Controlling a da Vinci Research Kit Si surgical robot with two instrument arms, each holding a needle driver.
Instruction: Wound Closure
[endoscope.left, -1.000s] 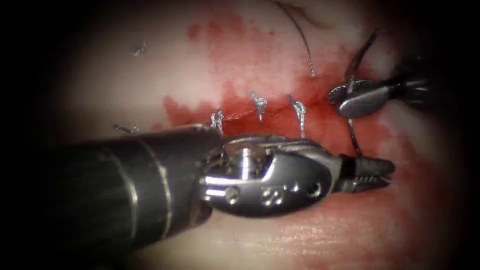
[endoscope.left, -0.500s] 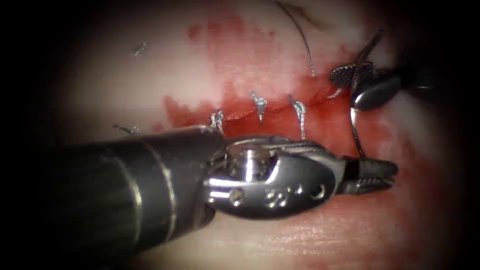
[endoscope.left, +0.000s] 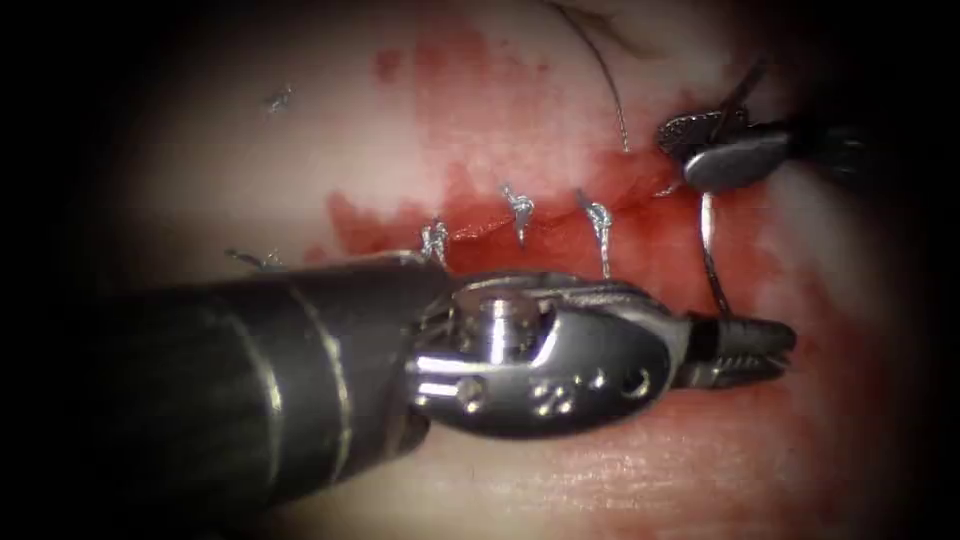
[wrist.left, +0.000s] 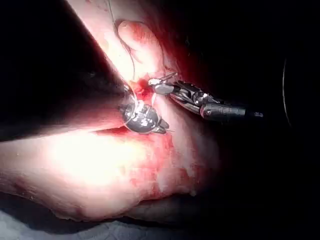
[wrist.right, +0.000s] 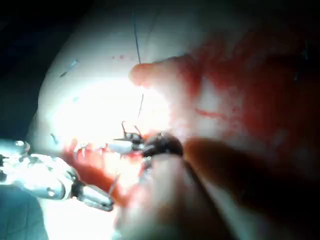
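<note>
No text, label, brand or sign can be read here. The nearest thing to one is a small stamped marking on the metal wrist housing of the left end effector (endoscope.left: 757, 350), near the middle of the endoscope view, just left of its jaws. It looks like two digits, perhaps "22", but the glare on the steel leaves it too unclear to tell.

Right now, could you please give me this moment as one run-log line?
left tool: shut on needle at one end | right tool: shut on needle's other end | needle: spans the cut, right of three stitches | tissue: red fluid
</note>
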